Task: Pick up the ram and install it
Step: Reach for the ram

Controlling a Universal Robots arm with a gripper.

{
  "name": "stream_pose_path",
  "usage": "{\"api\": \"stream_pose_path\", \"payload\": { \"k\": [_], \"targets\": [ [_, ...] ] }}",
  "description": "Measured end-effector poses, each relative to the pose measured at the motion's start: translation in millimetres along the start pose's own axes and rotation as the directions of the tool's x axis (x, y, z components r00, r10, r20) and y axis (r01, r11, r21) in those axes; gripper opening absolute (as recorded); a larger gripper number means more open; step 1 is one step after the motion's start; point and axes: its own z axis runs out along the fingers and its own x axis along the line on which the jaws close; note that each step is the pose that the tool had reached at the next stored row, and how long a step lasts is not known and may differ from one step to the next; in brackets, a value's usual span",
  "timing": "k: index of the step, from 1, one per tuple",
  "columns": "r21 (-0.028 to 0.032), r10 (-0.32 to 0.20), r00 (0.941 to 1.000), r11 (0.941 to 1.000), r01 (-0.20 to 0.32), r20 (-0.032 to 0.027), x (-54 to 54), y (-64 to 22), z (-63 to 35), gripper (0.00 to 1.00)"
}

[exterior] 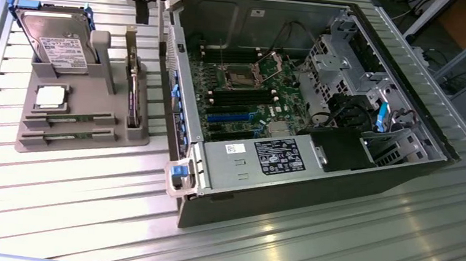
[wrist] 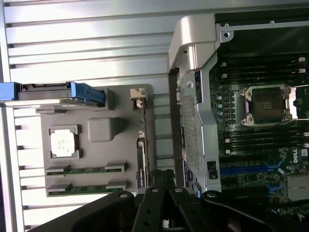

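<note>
1. The claw (exterior: 142, 19) (wrist: 163, 176) is hanging clenched, gripping nothing, at about eleven o'clock in the exterior view.
2. It is hovering over the far end of the upright card (exterior: 134, 80) (wrist: 142, 140), as far as the angle lets me judge, and is touching nothing.
3. The grey holder (exterior: 84, 148) (wrist: 120, 145) is sitting on the ribbed worktop (exterior: 291, 245), at nine o'clock from the open computer case (exterior: 311, 191) (wrist: 193, 48).
4. The far ram stick (exterior: 68, 121) (wrist: 87, 169) and the near ram stick (exterior: 67, 136) (wrist: 87, 188) are lying side by side in slots at the holder's six o'clock end, well apart from the claw.
5. The square processor chip (exterior: 51, 96) (wrist: 63, 143) is resting just at twelve o'clock from the sticks.
6. The hard drive (exterior: 54, 41) (wrist: 87, 92) is leaning at the holder's twelve o'clock end.
</note>
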Motion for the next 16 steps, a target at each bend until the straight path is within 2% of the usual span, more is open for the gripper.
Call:
{"api": "stream_pose_path", "payload": {
  "k": [16],
  "targets": [
    [0.0, 0.0, 1.0, 1.0, 0.0, 0.0, 13.6, -1.0, -0.3, 0.1]
  ]
}}
